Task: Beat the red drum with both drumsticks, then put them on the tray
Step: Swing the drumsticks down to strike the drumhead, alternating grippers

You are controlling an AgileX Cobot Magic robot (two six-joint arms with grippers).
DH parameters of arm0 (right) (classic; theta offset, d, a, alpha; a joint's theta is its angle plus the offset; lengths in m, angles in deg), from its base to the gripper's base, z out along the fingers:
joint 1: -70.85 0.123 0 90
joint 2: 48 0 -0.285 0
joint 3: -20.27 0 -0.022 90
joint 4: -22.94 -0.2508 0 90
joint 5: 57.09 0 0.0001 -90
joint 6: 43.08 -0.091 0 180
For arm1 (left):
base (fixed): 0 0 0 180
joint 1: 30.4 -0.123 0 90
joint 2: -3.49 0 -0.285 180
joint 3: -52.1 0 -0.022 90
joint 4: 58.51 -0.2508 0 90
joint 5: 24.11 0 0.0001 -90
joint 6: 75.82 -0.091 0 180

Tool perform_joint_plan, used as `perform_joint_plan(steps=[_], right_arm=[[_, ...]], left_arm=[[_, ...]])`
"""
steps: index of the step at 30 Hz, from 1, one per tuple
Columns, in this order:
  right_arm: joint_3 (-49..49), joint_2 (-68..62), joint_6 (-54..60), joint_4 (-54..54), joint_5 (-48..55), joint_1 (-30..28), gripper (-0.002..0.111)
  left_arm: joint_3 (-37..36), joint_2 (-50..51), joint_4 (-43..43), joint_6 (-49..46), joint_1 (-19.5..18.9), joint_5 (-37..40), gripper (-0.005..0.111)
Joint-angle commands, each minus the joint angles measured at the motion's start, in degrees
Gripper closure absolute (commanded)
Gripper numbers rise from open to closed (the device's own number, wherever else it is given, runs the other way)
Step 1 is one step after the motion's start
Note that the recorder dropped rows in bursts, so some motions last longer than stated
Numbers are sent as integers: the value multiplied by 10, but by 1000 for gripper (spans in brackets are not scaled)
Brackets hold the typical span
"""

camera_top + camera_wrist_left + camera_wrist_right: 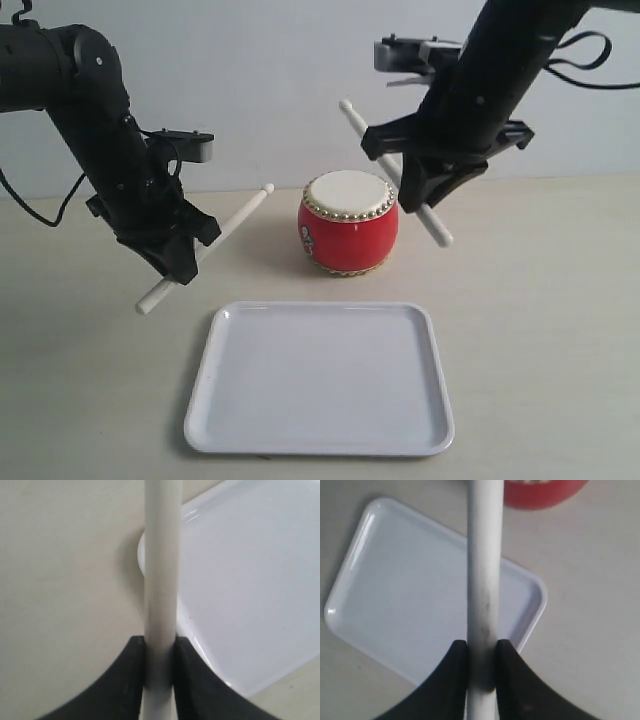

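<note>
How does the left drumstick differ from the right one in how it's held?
The left drumstick sits low, left of the red drum, upper tip aimed at it. The right drumstick sits higher, slanting the opposite way. Both are white, clamped by the left tool and right tool, off the tray.

Drum [348,222] on table [540,330] at far centre, tray [320,378] on table just near of it, left drumstick [238,213] aloft left of drum, right drumstick [355,118] aloft at drum's right.

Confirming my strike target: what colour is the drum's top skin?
Cream-white top skin on the red drum; clearest in the exterior view.
</note>
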Motion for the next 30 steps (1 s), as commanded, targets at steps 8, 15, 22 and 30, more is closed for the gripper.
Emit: perform_joint_plan(steps=[8,15,22,30], right_arm=[[-56,-79,-31,13,-2,1,108],[-24,-41,-16,26,-2,1,108],[17,12,-20,96,-2,1,108],[10,7,-20,117,-2,-3,108]], left_arm=[[-2,-7,8,-2,1,-9,107],[-2,-7,11,-12,1,-13,107],[59,-7,5,-29,29,-13,107],[100,11,-5,-62,72,-62,107]])
